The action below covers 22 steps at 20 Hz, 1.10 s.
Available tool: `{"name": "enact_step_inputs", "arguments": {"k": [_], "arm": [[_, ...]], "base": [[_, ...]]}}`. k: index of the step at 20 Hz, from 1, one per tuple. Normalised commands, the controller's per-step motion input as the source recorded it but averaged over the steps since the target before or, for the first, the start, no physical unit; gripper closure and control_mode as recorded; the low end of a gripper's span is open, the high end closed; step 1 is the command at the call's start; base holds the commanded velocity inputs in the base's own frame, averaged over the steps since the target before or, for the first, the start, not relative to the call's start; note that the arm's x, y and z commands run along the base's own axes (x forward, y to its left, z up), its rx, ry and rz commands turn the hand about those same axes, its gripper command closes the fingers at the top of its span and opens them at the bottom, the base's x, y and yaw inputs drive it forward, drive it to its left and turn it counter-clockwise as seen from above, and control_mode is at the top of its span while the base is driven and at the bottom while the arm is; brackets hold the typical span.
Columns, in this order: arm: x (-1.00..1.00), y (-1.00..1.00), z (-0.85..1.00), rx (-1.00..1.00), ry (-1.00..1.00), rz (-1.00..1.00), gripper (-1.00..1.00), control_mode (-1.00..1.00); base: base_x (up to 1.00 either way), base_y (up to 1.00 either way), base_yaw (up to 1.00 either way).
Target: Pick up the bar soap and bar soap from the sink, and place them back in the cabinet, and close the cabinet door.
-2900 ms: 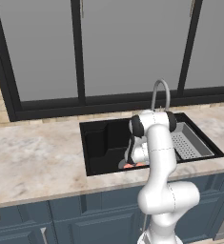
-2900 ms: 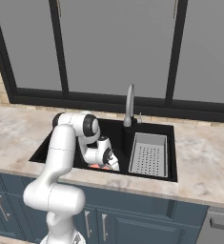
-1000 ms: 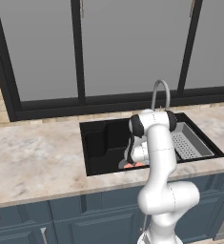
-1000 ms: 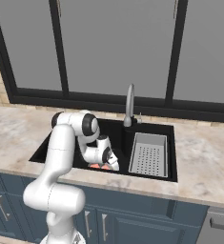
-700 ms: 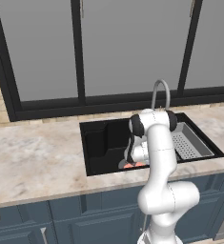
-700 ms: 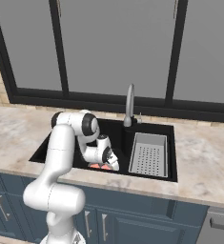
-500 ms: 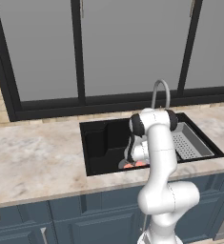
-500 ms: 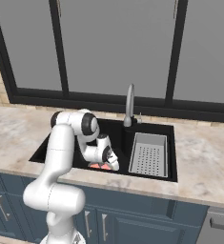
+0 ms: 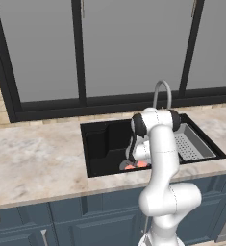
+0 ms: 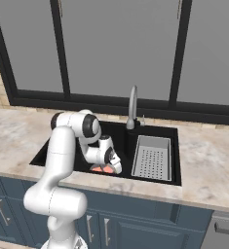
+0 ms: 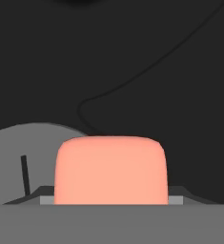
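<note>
I've got the hand [image 10: 112,168] low in the sink [image 10: 52,151], a bar soap [image 11: 110,170] close between its tips for lifting, though I can't tell if they've closed.

A kitchen: marble-look counter [image 9: 32,158], black sink [image 10: 152,127] with grey faucet [image 10: 132,107], blue base cabinets [image 9: 85,221] beneath.

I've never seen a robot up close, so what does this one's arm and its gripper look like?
The arm is glossy white, built of rounded tubular segments with dark bands at the joints, rising from a bulbous white base. Its gripper is a small white block; the fingers are hard to make out. No cables show.
</note>
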Motion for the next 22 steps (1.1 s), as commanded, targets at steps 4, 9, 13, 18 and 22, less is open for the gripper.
{"name": "enact_step_inputs", "arguments": {"k": [4,9,13,18,22], "arm": [[0.00,0.00,0.15,0.00,0.00,0.00,1.00,-1.00],[-0.01,0.00,0.12,0.00,0.00,0.00,1.00,-1.00],[0.00,0.00,0.14,0.00,0.00,0.00,1.00,-1.00],[0.00,0.00,0.19,0.00,0.00,0.00,1.00,-1.00],[0.00,0.04,0.25,0.00,0.00,0.00,1.00,-1.00]], "base": [[0.00,0.00,0.00],[0.00,0.00,0.00],[0.00,0.00,0.00],[0.00,0.00,0.00],[0.00,0.00,0.00]]}}
